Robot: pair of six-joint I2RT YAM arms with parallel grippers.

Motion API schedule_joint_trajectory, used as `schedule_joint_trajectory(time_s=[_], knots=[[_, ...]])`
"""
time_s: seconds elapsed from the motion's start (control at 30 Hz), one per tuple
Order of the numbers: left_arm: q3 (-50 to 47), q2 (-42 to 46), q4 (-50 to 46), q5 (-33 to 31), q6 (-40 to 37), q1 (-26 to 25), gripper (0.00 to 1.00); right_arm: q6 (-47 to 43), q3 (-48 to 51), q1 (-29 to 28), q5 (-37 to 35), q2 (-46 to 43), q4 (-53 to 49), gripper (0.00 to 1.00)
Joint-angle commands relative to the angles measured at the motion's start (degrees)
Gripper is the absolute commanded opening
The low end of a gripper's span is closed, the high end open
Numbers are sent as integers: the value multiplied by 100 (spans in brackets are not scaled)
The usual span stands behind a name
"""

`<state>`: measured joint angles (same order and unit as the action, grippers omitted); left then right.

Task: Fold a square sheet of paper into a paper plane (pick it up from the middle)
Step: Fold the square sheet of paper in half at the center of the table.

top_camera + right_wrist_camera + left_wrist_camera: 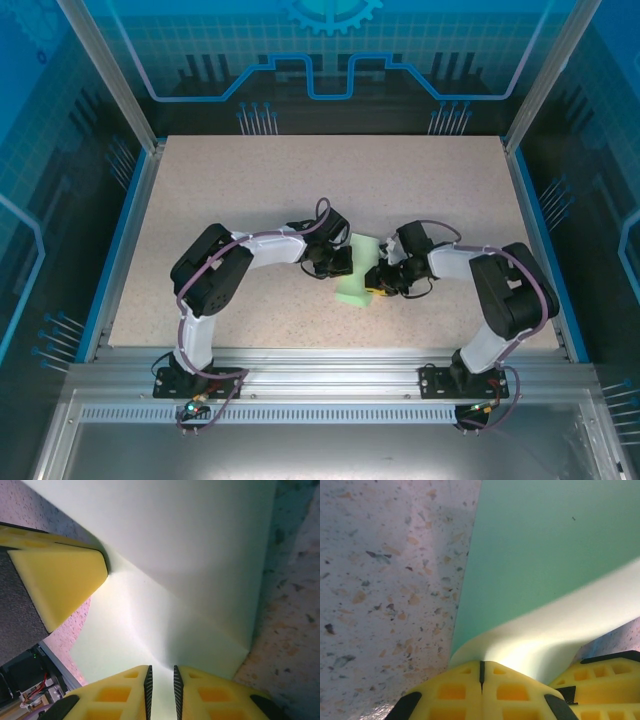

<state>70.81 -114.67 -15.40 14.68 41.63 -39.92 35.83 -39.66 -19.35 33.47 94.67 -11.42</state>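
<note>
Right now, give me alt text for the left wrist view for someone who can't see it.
The left pincer, shut, pinches the curled-up pale edge of a mint-green paper sheet lying on a speckled table. Another yellow finger sits lower right.

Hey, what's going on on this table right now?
Two robot arms are working on a pale green square sheet of paper in the middle of the table. The left gripper is shut on a curled-up edge of it. The right gripper is partly open at the other side. The sheet is bent and partly lifted, not yet plane-shaped.
</note>
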Motion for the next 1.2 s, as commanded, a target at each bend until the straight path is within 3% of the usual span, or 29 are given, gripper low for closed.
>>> schedule_joint_trajectory(time_s=[0.0,0.2,0.57,0.93,1.17], knots=[[12,-288,-424,-39,-111,-46,0,-4,106,-32,15,-319,-104,22],[29,-293,-429,-36,-111,-42,0,193,150,-297,177,-766,-32,23],[91,-304,-466,-3,-142,-44,0,269,597,-367,-139,-232,316,22],[102,-275,-500,18,-177,-49,0,300,525,-516,27,-993,-20,23],[100,-267,-501,26,-181,-46,0,389,641,-754,-192,-700,27,23]])
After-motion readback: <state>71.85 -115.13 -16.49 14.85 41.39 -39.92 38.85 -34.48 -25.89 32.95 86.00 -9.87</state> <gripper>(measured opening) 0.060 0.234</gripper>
